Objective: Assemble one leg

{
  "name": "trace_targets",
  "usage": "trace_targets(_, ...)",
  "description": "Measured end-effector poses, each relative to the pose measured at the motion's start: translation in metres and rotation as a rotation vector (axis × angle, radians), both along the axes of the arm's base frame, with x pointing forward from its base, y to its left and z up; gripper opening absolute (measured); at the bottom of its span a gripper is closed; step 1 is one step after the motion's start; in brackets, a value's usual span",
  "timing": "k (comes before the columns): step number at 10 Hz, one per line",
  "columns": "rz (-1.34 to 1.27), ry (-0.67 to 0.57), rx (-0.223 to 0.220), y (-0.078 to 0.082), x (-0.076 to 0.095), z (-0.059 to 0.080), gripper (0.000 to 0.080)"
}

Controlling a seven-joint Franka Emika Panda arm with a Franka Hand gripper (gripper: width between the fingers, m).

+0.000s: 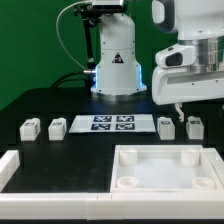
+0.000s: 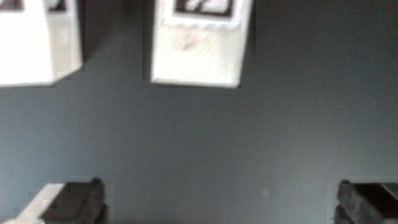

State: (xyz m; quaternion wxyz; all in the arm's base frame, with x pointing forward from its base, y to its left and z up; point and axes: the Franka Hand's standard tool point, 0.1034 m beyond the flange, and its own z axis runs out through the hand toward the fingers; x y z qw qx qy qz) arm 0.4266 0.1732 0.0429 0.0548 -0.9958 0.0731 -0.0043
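Note:
Four small white legs with black-and-white tags stand in a row on the black table: two at the exterior view's left (image 1: 30, 127) (image 1: 56, 127) and two at the right (image 1: 166, 126) (image 1: 195, 126). My gripper (image 1: 178, 105) hangs above the right pair, nearer the outer one. In the wrist view two legs show, one in the middle (image 2: 196, 40) and one at the picture's edge (image 2: 36, 40). The gripper (image 2: 221, 205) is open and empty, its fingertips (image 2: 71, 203) wide apart above bare table.
The marker board (image 1: 108, 124) lies between the two pairs of legs. A large white tray-like piece with a raised rim (image 1: 165, 170) sits in front at the exterior view's right. A white block (image 1: 8, 168) lies at the front left. The robot base (image 1: 115, 70) stands behind.

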Motion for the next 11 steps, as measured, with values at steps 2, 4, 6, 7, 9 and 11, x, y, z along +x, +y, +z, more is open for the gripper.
trace_targets(2, 0.042, 0.027, -0.005, -0.002, 0.000, 0.000, 0.0649)
trace_targets(4, 0.059, 0.090, -0.013, -0.004, -0.006, -0.001, 0.0649)
trace_targets(6, 0.047, 0.295, -0.023, -0.007, -0.012, -0.003, 0.0649)
trace_targets(7, 0.062, 0.413, -0.026, -0.009, -0.017, -0.007, 0.0649)
trace_targets(9, 0.060, 0.576, -0.032, -0.003, -0.013, -0.007, 0.0649)
trace_targets(11, 0.086, 0.723, -0.030, -0.005, -0.017, -0.007, 0.0649)
